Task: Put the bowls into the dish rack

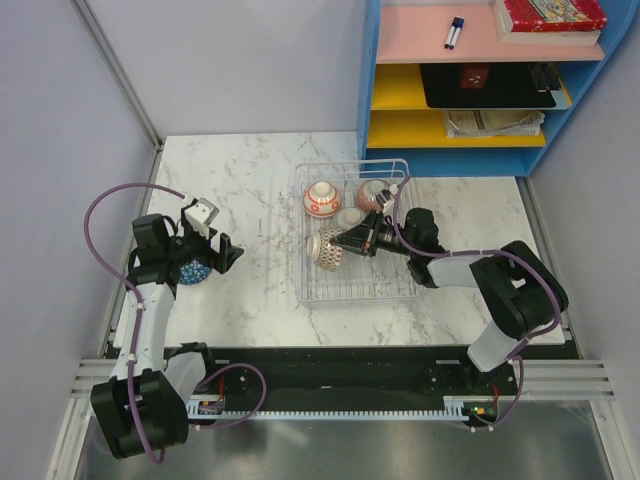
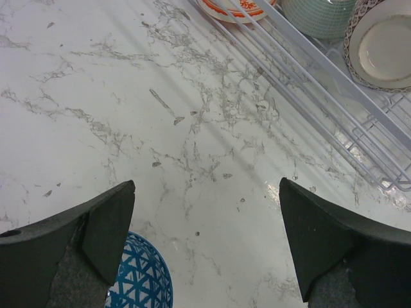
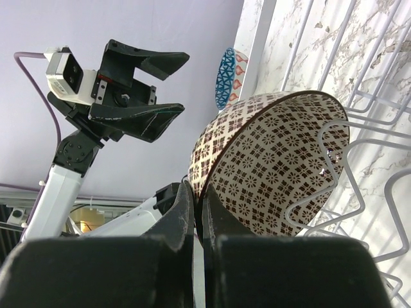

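Nearest the arm bases, on the left, the blue-patterned bowl (image 1: 192, 270) sits on the marble table (image 1: 250, 180), outside the dish rack (image 1: 365, 280) and well apart from it. This is the one bowl not yet loaded. The left gripper (image 2: 207, 186) hangs just above it with its fingers spread wide, holding nothing. In the left wrist view the blue rim shows under the left finger and bare marble fills the gap between the two.

Further in, at the near-left part of the rack, the brown-patterned bowl (image 3: 270, 160) stands on edge among the wire prongs, its cream base facing the left arm. The right gripper (image 3: 198, 192) is pinched tight on its rim, one finger inside and one outside, so this bowl looks placed but not let go.

Just behind it lies the pale green bowl (image 1: 350, 217). At the far end of the rack are the red-and-white bowl (image 1: 322, 200) and, to its right, a reddish-brown bowl (image 1: 373, 193).

By this count four of the five bowls are in the rack. What remains, as I judge it, is releasing the brown one and bringing the blue one across.
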You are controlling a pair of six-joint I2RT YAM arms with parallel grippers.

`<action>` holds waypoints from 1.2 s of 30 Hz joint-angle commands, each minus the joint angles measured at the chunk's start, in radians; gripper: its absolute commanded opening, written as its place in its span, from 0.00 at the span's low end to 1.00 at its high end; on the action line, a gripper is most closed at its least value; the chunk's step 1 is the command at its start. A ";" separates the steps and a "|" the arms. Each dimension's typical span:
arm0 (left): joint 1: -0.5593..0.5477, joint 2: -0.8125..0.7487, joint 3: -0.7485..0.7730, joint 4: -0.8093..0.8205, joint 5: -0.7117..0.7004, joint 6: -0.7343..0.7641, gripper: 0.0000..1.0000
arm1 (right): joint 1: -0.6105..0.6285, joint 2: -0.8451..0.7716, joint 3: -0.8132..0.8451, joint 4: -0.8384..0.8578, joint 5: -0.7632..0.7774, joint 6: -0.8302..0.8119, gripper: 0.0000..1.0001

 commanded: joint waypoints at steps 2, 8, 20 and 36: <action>0.005 -0.009 0.000 -0.006 0.027 0.037 1.00 | -0.019 -0.002 0.003 -0.174 0.105 -0.142 0.00; 0.005 -0.012 0.001 -0.009 0.029 0.037 1.00 | -0.025 0.006 0.008 -0.248 0.142 -0.172 0.03; 0.005 -0.009 0.006 -0.014 0.032 0.040 1.00 | -0.031 0.006 0.029 -0.360 0.177 -0.230 0.34; 0.005 -0.006 0.009 -0.023 0.040 0.042 1.00 | -0.031 -0.008 0.100 -0.504 0.217 -0.322 0.38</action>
